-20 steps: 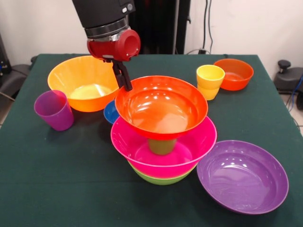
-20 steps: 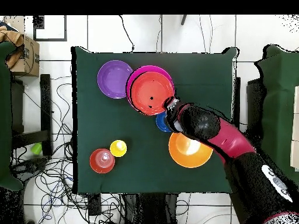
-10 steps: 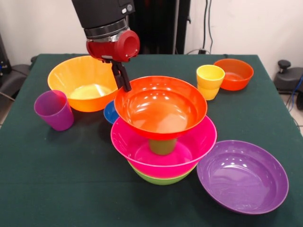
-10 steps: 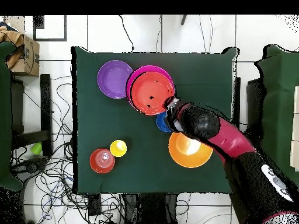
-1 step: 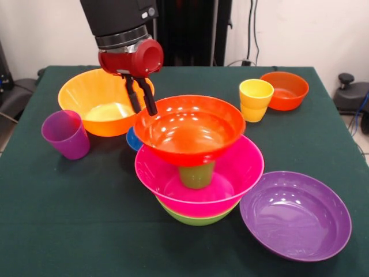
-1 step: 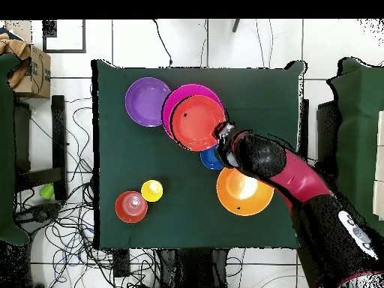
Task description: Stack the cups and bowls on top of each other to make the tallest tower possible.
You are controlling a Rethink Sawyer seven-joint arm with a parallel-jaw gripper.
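Tool [image 5: 141, 99] fingers are hanging spread and empty just beside the red-orange bowl [image 5: 190, 130], which is sitting tilted on the green cup [image 5: 196, 175] and risking sliding off if nudged.

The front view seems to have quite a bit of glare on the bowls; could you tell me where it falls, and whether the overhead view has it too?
Front view: white highlights streak the inside of the red-orange bowl, the large orange bowl and the purple bowl; the green cloth stays matte. Overhead view: the large orange bowl, the small red-orange bowl and the yellow cup each have a bright patch in the middle.
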